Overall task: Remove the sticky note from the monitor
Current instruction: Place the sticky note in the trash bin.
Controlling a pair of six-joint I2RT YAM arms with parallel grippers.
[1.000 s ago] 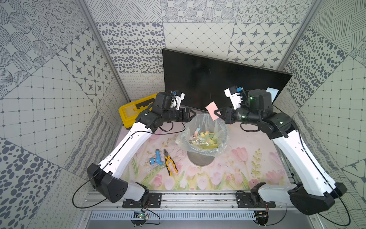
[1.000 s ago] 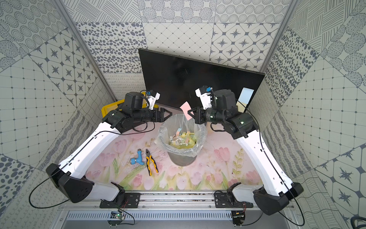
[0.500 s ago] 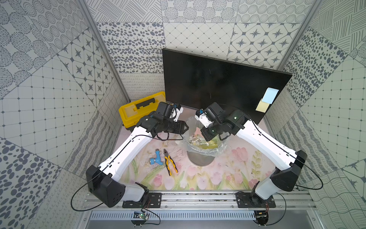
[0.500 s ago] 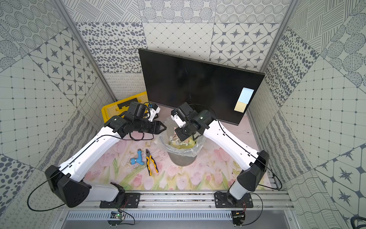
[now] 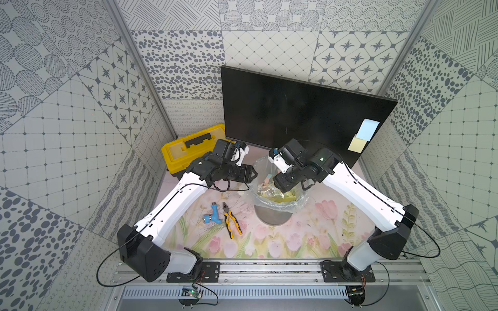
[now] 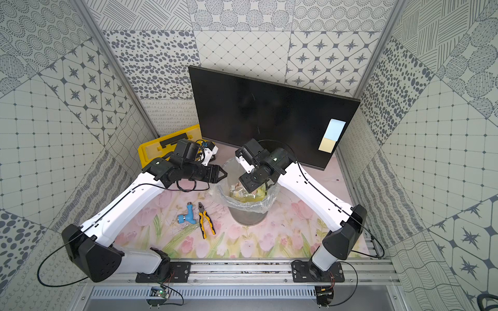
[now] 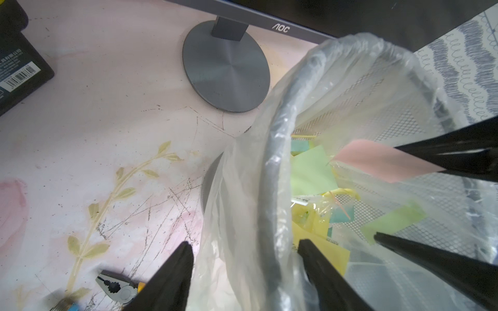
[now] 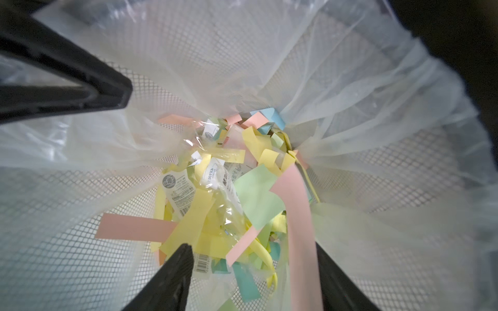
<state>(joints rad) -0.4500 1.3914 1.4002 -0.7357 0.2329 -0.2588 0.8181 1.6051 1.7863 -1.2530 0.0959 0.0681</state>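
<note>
The black monitor stands at the back. A blue sticky note and a yellow sticky note are stuck near its right edge. My right gripper is open, pointing down into the lined mesh bin. A pink sticky note clings along one of its fingers. My left gripper is open and straddles the bin's rim and plastic liner, apparently without pinching them.
The bin holds several coloured notes and wrappers. A yellow toolbox lies at the back left. Pliers and a blue fitting lie on the floral mat left of the bin. The monitor's round base is just behind the bin.
My right gripper, shut on the pink note above the bin before, has swung down into the bin and opened. The left gripper has dropped to the bin's rim.
</note>
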